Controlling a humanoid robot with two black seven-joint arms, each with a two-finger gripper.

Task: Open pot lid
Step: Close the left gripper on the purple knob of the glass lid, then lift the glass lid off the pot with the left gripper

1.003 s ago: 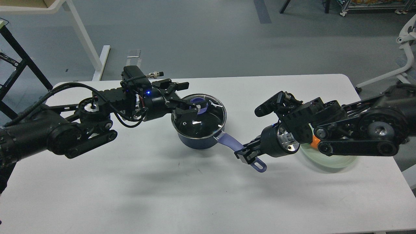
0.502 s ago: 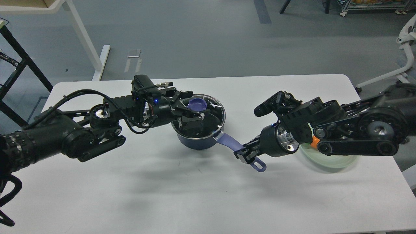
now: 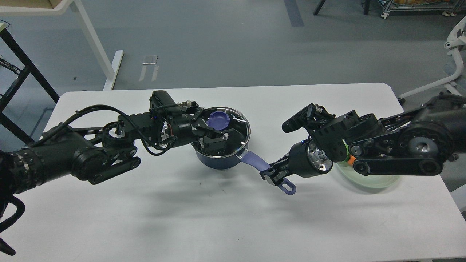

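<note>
Glass lid (image 3: 233,127) — slick, breakable, fairly heavy; best taken by knob (image 3: 218,119). Left pincer (image 3: 214,136) apart around knob; right pincer (image 3: 273,175) clamped on pot handle (image 3: 255,162).

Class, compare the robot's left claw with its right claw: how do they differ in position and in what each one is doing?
The left claw sits over the glass lid beside its purple knob; the right claw is low, beside the pot. The left claw's fingers look spread, gripping nothing; the right claw is clamped on the pot handle. Both are black, two-fingered, and working on the same pot.
</note>
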